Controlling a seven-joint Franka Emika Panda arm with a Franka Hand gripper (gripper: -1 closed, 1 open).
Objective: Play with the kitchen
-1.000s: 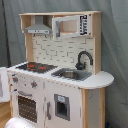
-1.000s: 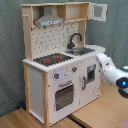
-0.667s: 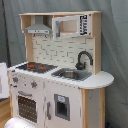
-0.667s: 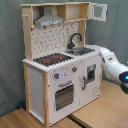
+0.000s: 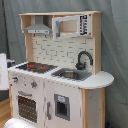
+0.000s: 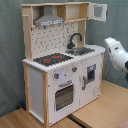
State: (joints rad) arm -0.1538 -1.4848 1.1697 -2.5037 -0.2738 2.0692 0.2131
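— Kitchen [image 6: 62,62] stands on the wooden floor in front of a grey curtain [image 5: 112,50], with the stove top [image 6: 52,59] and sink [image 6: 80,51] side by side on the counter. Where are you?

— My arm [image 6: 116,52] hangs off the sink end, at the second exterior view's right, near the counter's rounded edge but apart from it. In the first exterior view white pieces of me show, at the bottom and left edges.

— Is your hand spread or pressed together?

— Spread.

— So what would make a good approach?

— I judge nothing is engaged yet. The nearest things worth handling are the black faucet [image 6: 74,39] and the small door [image 6: 91,74] under the sink. I would come in level, slowly, and line up on one handle before touching.

— Any risk?

— The upper cabinet door [image 6: 98,12] hangs open above that corner, so I should stay low and avoid nudging the whole unit.
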